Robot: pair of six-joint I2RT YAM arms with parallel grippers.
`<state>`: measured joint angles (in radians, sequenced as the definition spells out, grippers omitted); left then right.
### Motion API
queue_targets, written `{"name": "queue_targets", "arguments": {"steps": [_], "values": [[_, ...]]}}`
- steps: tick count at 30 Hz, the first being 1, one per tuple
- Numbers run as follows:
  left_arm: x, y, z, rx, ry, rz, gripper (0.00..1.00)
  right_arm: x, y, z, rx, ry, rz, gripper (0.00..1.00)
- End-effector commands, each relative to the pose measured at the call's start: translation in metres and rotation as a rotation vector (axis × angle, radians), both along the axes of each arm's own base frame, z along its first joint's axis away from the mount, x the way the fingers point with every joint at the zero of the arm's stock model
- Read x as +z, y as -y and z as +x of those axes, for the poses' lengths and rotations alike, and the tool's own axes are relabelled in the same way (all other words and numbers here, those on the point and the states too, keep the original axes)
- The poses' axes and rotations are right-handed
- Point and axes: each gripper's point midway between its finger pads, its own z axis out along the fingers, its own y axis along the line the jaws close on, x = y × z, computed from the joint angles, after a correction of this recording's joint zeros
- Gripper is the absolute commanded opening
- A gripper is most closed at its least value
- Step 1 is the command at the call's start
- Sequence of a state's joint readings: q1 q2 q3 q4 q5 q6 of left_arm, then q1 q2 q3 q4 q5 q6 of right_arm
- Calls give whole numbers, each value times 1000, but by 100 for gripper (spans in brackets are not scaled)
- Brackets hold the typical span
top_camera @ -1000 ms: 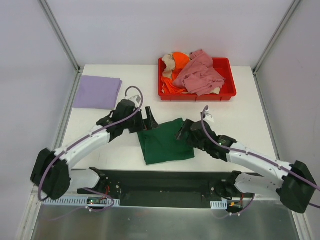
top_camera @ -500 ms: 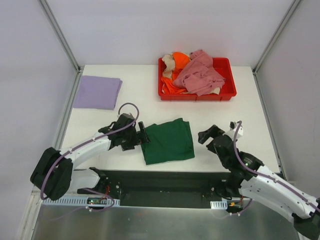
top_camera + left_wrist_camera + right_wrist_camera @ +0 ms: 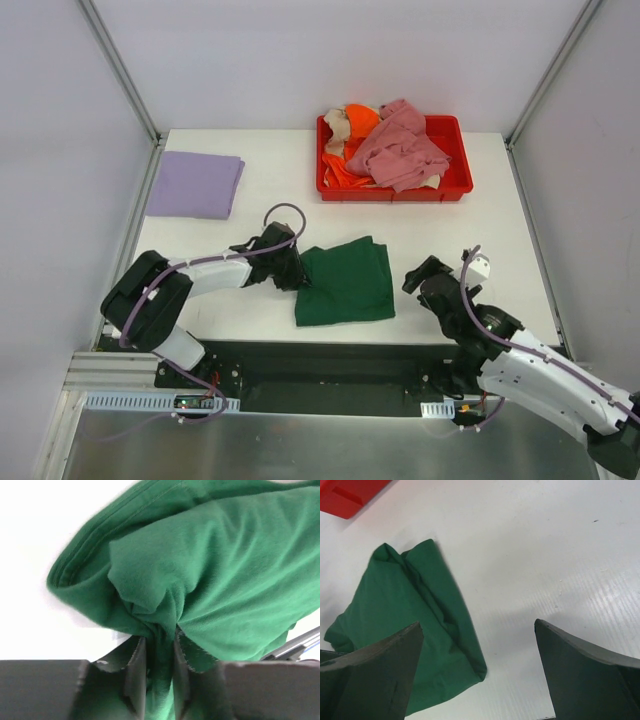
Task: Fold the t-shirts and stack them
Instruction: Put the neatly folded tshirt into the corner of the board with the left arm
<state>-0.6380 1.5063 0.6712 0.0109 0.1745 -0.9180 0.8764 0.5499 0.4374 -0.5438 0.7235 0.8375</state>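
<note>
A folded dark green t-shirt (image 3: 345,282) lies on the white table near the front middle. My left gripper (image 3: 299,276) is at its left edge, shut on a bunched fold of the green cloth (image 3: 160,645), which shows pinched between the two fingers in the left wrist view. My right gripper (image 3: 422,279) stands open to the right of the shirt, apart from it, with the shirt's near corner and bare table showing between its fingers (image 3: 380,665); the green shirt (image 3: 415,625) lies to their left. A folded lavender t-shirt (image 3: 195,184) rests at the back left. Pink (image 3: 400,148), orange (image 3: 358,122) and beige shirts are heaped in the red tray (image 3: 455,188).
The red tray stands at the back of the table, right of the middle. Grey walls with metal posts enclose the table on three sides. A black rail (image 3: 320,365) with the arm bases runs along the near edge.
My left gripper has come down onto the green shirt's left edge and shut on it, nudging the shirt rightward. My right arm drew back from the shirt toward the front right.
</note>
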Motion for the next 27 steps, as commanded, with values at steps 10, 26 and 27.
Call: {"name": "queue_targets", "arguments": {"steps": [10, 26, 27], "values": [[34, -88, 69, -118, 296, 697, 0, 18, 31, 10, -52, 69, -217, 96], [143, -232, 241, -26, 501, 1100, 0, 21, 69, 13, -155, 124, -428, 96], [149, -237, 250, -30, 516, 1096, 0, 23, 71, 14, -167, 133, -428, 96]]}}
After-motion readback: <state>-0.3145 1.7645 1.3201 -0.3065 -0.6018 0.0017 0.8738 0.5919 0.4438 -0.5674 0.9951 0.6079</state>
